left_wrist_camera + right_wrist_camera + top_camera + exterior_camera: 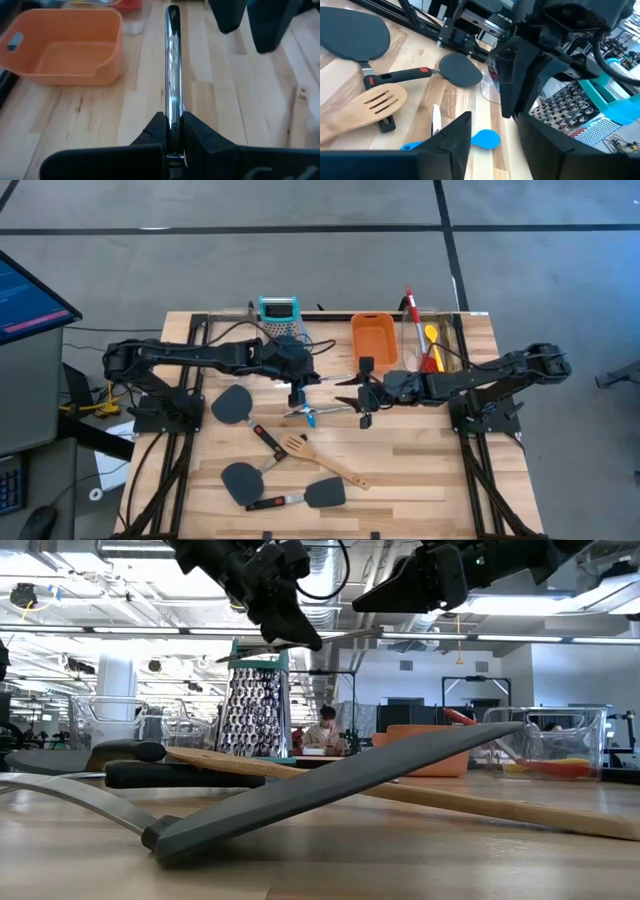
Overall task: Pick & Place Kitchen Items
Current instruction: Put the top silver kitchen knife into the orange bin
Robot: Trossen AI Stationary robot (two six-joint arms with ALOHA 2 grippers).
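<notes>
Currently the left hand [297, 385] sits over the middle of the table [440, 480], clenched on the silver metal tongs [173, 70]. In the left wrist view both dark fingers [155, 131] pinch the tongs' shiny handle, which runs out level toward the right arm. In the low view the tongs [345, 636] hang in the air, well clear of the table.

Right hand [364, 395] is also mid-table, just beside the tongs' free end, fingers spread and holding nothing. Right wrist view shows the left hand [512, 75] close ahead, with the blue spoon [470, 140] on the table below.

Rest of the kitchen items:
- blue spoon [309, 415] lies at mid-table, under the two hands.
- black spatulas: one [232, 405] toward the left edge, two more [243, 479] [305, 496] near the front edge.
- wooden slotted turner [318, 458] lies between them, crossing a black, red-marked handle.
- red spoon [412, 315] and yellow spoon [431, 340] sit in a clear bin [452, 315] at the back right corner.

Orange tub [373, 340] stands at the back edge, left of the bin. Teal-topped grater [279, 315] stands upright at the back edge, left of the tub.
</notes>
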